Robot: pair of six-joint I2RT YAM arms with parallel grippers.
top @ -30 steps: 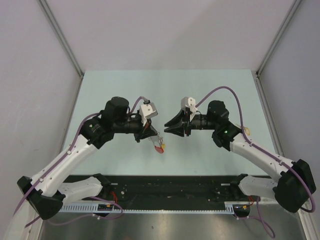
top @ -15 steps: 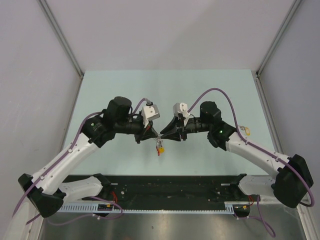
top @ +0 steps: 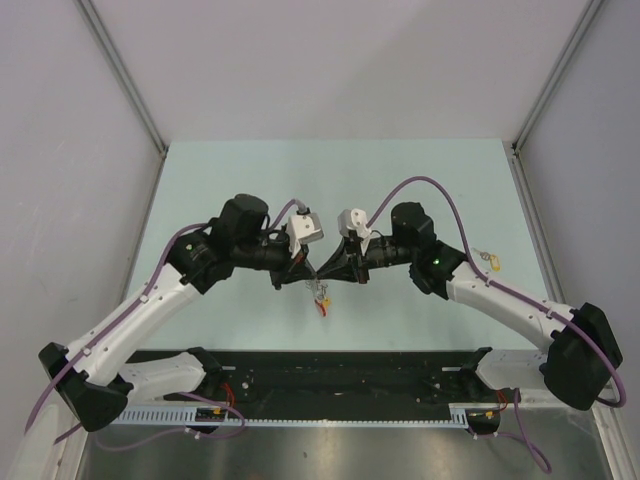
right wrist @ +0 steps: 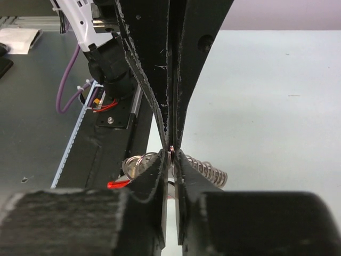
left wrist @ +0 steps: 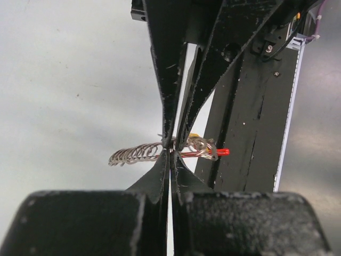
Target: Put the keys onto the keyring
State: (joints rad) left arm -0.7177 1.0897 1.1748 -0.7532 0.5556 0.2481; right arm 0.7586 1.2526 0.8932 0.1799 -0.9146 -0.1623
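Observation:
The keyring (top: 319, 296) hangs between my two grippers above the table: a thin silver ring (left wrist: 199, 146), a silver coiled piece (left wrist: 132, 154) and a red band (left wrist: 219, 152), with a yellow bit beside the ring. My left gripper (top: 312, 274) (left wrist: 170, 151) is shut on the keyring. My right gripper (top: 327, 275) (right wrist: 171, 154) meets it tip to tip and is shut on the same ring (right wrist: 137, 161). The coiled piece (right wrist: 210, 168) shows behind the right fingers. One key (top: 490, 260) with a yellow tag lies on the table at the right, apart from both grippers.
The pale green table (top: 250, 180) ends at grey walls on the left, right and back. The black base rail (top: 340, 375) with both arm bases runs along the near edge, just below the hanging keyring.
My right gripper has moved left to the left gripper and closed on the keyring. The left gripper has barely moved. The keyring now hangs between both tips.

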